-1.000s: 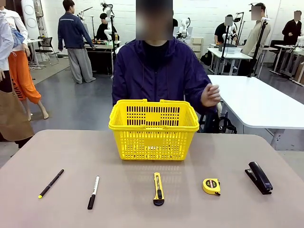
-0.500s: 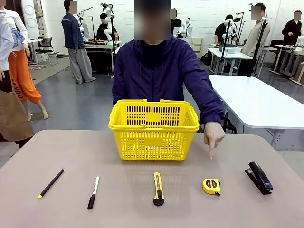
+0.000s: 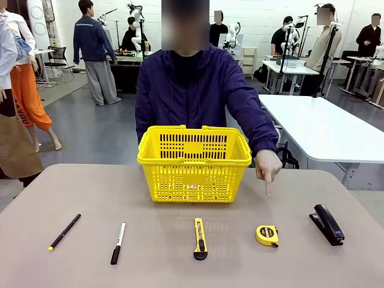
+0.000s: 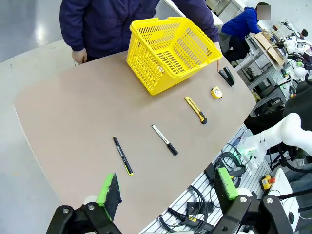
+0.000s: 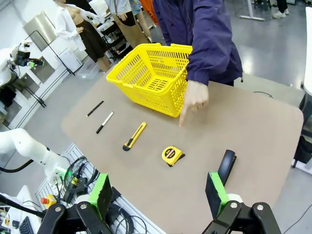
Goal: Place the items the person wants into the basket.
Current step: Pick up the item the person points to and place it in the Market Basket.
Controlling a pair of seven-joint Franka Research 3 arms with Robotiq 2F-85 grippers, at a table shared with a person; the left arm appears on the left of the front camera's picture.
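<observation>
The person (image 3: 198, 90) stands behind the yellow basket (image 3: 194, 162) at the table's far middle and points a finger (image 3: 267, 187) down toward the tape measure (image 3: 267, 234). The black pen (image 3: 65, 231) and white marker (image 3: 118, 242) lie at the front left. In the left wrist view my left gripper (image 4: 166, 192) hangs open high above the table edge, with the pen (image 4: 123, 155), marker (image 4: 164, 139) and basket (image 4: 170, 51) beyond it. From up high, my open right gripper (image 5: 158, 192) looks down on the tape measure (image 5: 172, 155) and the pointing hand (image 5: 194, 100).
A yellow-and-black utility knife (image 3: 200, 238) lies at the front middle and a black stapler (image 3: 327, 224) at the front right. Bare tabletop (image 3: 78, 192) lies between the row of tools and the basket. Other tables and people stand farther back.
The person's hand came down from chest height to point at the tape measure, then drew back slightly. The items and the basket have stayed where they were.
</observation>
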